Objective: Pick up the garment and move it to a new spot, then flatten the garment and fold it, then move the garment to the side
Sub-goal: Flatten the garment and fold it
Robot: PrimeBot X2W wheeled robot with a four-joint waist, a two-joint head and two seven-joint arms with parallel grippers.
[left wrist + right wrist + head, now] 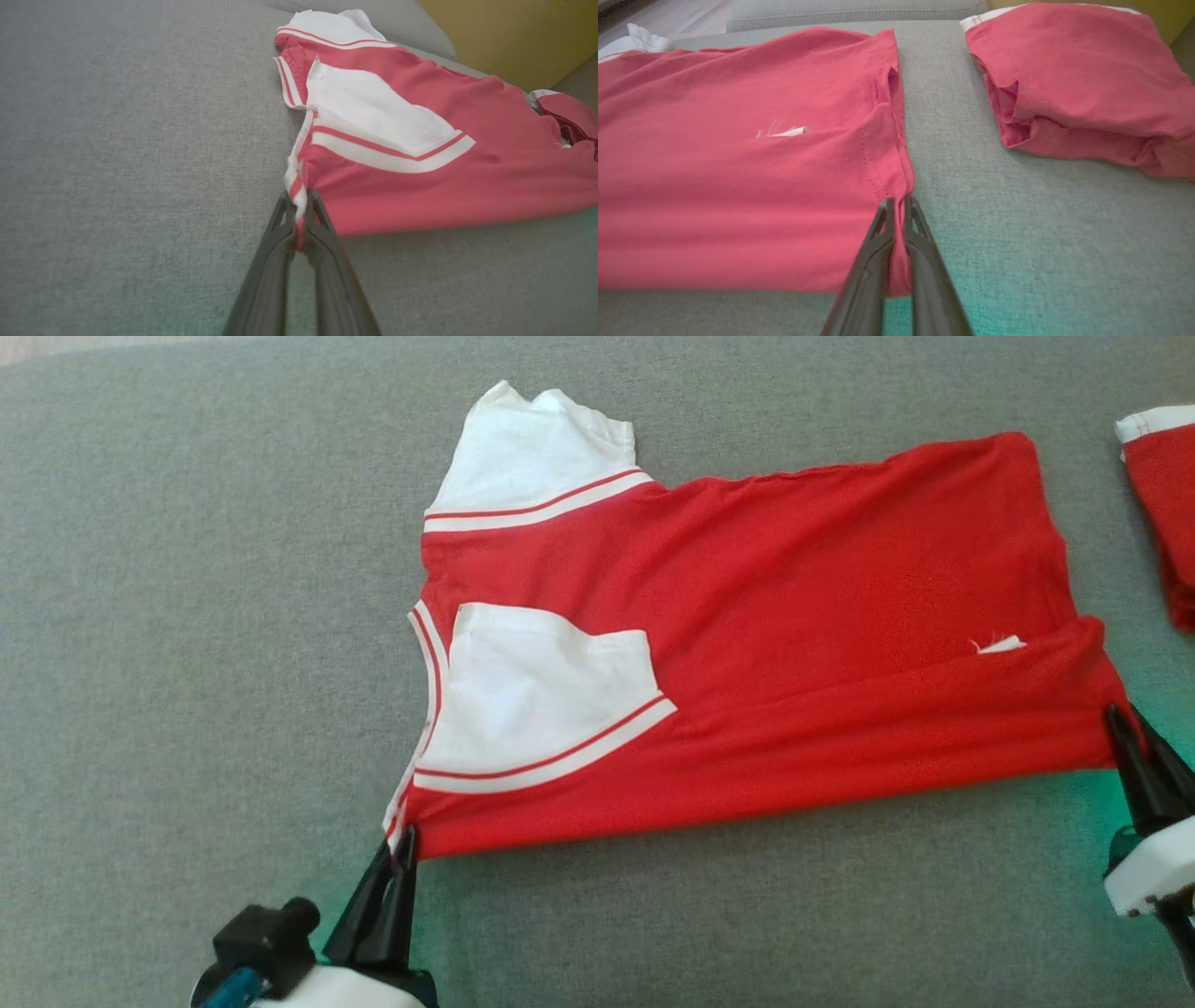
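The garment [794,616] is a red T-shirt with white sleeves and striped trim, spread across the grey cushion with its sleeves at the left. My left gripper [403,845] is shut on the garment's near left corner, by the white-and-red collar edge; in the left wrist view that edge of the garment [420,186] is pinched between the left gripper [300,198] tips. My right gripper [1120,719] is shut on the near right corner at the hem. In the right wrist view the garment [738,186] hem runs up between the right gripper [897,203] fingers.
A second red garment [1162,495], folded, lies at the far right of the grey cushion [187,616]; in the right wrist view this folded garment [1078,84] sits just right of the hem. A yellow surface [504,32] rises behind the cushion.
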